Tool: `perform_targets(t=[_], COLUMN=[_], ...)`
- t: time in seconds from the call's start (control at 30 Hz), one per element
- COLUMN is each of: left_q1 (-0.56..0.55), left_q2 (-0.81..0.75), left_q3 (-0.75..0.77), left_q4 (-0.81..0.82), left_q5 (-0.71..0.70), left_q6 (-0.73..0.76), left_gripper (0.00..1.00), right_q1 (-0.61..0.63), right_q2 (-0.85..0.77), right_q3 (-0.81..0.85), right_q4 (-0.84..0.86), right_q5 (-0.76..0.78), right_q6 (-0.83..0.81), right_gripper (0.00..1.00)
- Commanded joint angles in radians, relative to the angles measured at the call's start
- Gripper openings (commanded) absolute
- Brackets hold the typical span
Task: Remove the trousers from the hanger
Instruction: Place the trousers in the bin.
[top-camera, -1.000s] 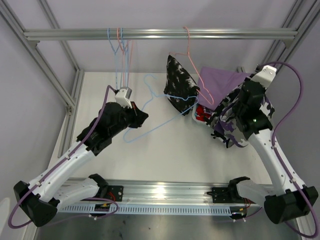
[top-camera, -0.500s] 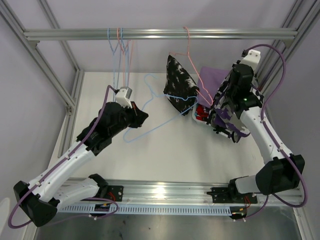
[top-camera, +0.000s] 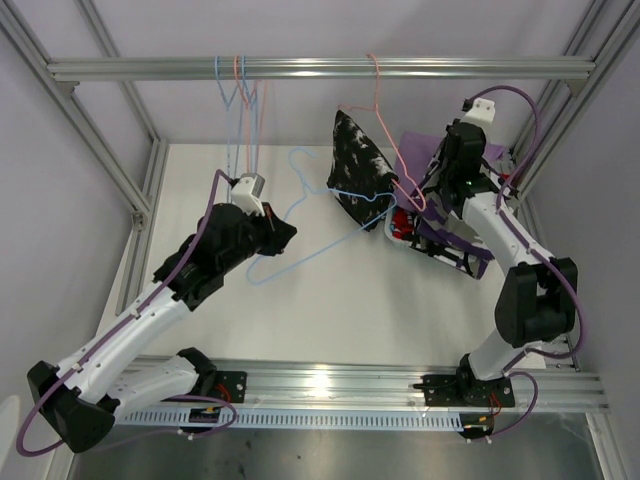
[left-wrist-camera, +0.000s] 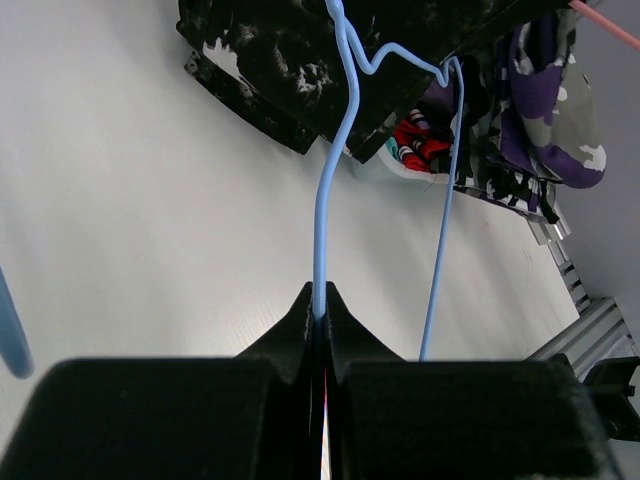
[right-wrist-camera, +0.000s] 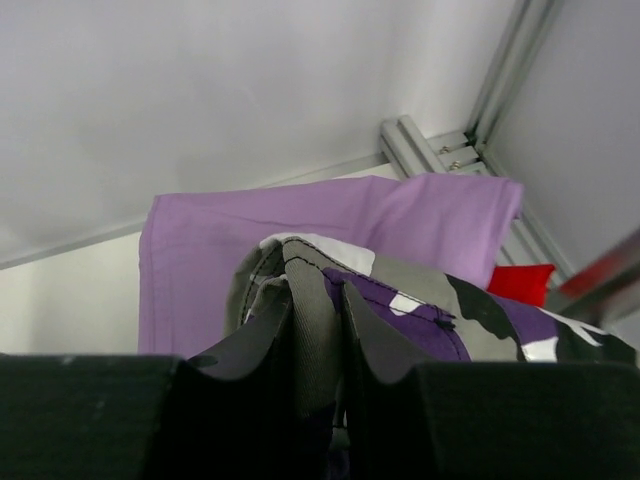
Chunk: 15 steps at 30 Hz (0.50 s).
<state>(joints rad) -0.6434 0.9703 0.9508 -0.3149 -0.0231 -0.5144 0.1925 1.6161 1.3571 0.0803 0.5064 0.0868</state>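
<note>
My left gripper (top-camera: 281, 236) (left-wrist-camera: 320, 300) is shut on the wire of a blue hanger (left-wrist-camera: 326, 190). The hanger's far end reaches the black trousers with white blotches (top-camera: 355, 165) (left-wrist-camera: 290, 60), which hang over the bar of a pink hanger. My right gripper (top-camera: 438, 192) (right-wrist-camera: 318, 296) is shut on a fold of the purple-white-black print trousers (right-wrist-camera: 400, 300) (top-camera: 452, 248) (left-wrist-camera: 545, 110). It holds them over the lilac trousers (right-wrist-camera: 300, 215) (top-camera: 425, 148). Red trousers (top-camera: 403, 226) (right-wrist-camera: 520, 283) (left-wrist-camera: 420, 140) show in the pile, with a bit of teal (left-wrist-camera: 385, 165) beside them.
A pink hanger (top-camera: 385, 120) hangs from the metal rail (top-camera: 320, 67) just left of my right gripper. Empty blue and pink hangers (top-camera: 240, 95) hang at the rail's left. Frame posts (top-camera: 575, 60) stand close behind the pile at the right.
My right arm has swung left and towards the back with the print trousers, bringing them over the pile. My left arm and the blue hanger have not moved.
</note>
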Motion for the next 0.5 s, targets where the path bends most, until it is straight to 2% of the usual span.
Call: perform_targets(t=[0.0, 0.3, 0.47], left_q1=[-0.002, 0.002, 0.016], left_q2=[0.005, 0.015, 0.021], left_q3=[0.052, 0.059, 0.060], left_q4=[0.026, 0.027, 0.028], left_q5=[-0.009, 0.008, 0.014], left_q6=[0.011, 0.008, 0.004], left_gripper=[0.00, 0.00, 0.00], right_q1=[-0.008, -0.008, -0.005], right_q2=[0.050, 0.174, 0.179], right_q3=[0.115, 0.201, 0.206], right_q4=[0.203, 0.242, 0.288], right_q5=[-0.049, -0.080, -0.089], right_q6=[0.039, 0.044, 0.044], right_gripper=[0.00, 0.00, 0.00])
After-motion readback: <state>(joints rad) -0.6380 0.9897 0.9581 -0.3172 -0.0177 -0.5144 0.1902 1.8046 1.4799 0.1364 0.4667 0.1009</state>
